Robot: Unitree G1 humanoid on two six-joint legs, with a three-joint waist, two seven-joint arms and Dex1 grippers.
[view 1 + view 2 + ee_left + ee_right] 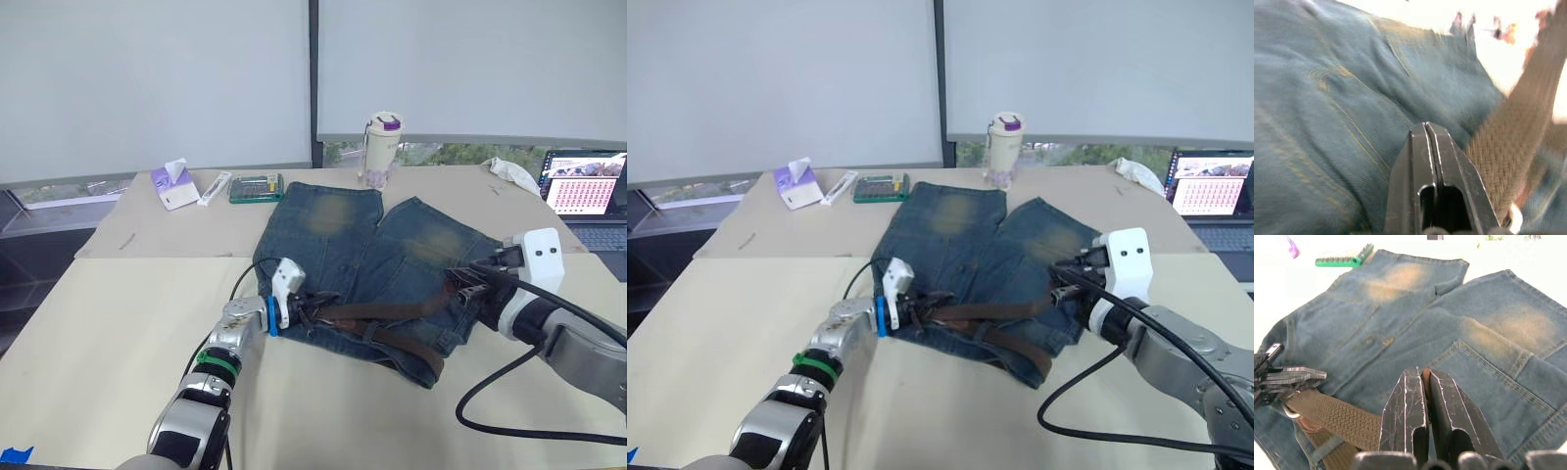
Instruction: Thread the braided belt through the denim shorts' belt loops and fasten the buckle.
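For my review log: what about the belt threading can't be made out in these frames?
- Silver metal buckle: only partly made out; in the left wrist view the dark-brown braided belt is blurred.
- Narrow blue denim belt loops: too small in the head views on the faded blue denim shorts.
- Right gripper: fingers slightly apart; the belt end pinched between them is mostly hidden.

Looked like an office or lab workspace set up for robot trials. Took place on a broad pale table (88, 323) covered in beige sheeting, pushed against a wall of large windows (157, 78) with white roller blinds drawn nearly to the sill, greenery glimpsed in the gap beneath. Held desk clutter along the far edge: an open laptop (586, 191) with a lit screen at the right, a lidded drink tumbler (381, 147) with a purple cap, a purple tissue pack (174, 186), and a green case of screwdriver bits (256, 188). Suggested a test bench more than a home, given the black cables (509, 392) trailing across the tabletop.
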